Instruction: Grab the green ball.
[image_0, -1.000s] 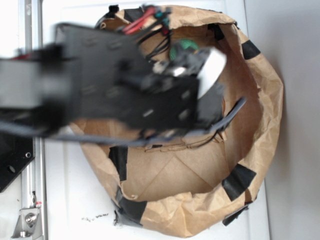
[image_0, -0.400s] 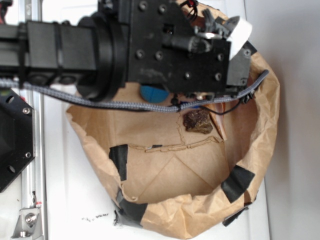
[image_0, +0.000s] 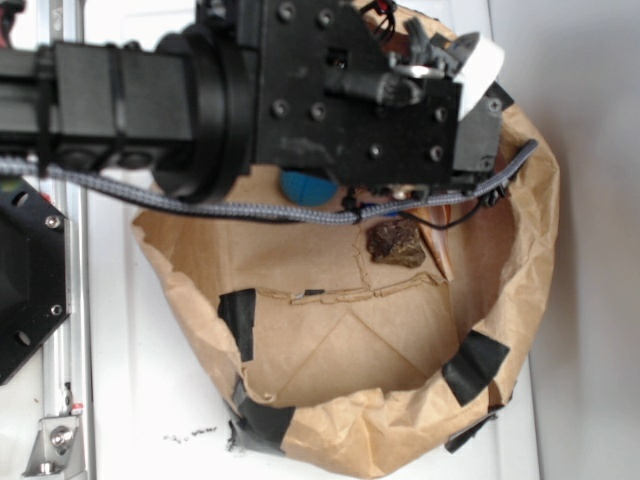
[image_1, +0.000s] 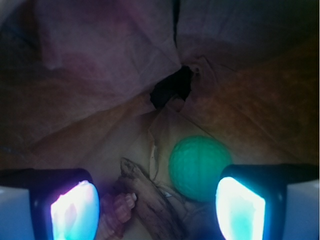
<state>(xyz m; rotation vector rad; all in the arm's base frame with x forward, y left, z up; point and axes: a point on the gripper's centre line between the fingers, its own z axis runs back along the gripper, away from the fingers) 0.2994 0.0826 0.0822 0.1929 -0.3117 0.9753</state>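
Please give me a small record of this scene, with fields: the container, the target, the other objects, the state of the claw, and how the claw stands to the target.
container: brown paper bag, open at the top, patched with black tape
target: green ball, ribbed surface, lying on the bag floor; hidden by the arm in the exterior view
other objects: blue ball, partly under the arm; dark brown lump; piece of wood
claw state: claw open, nothing between the fingers
claw to target: the ball lies nearer the finger on the right side of the wrist view, not yet enclosed
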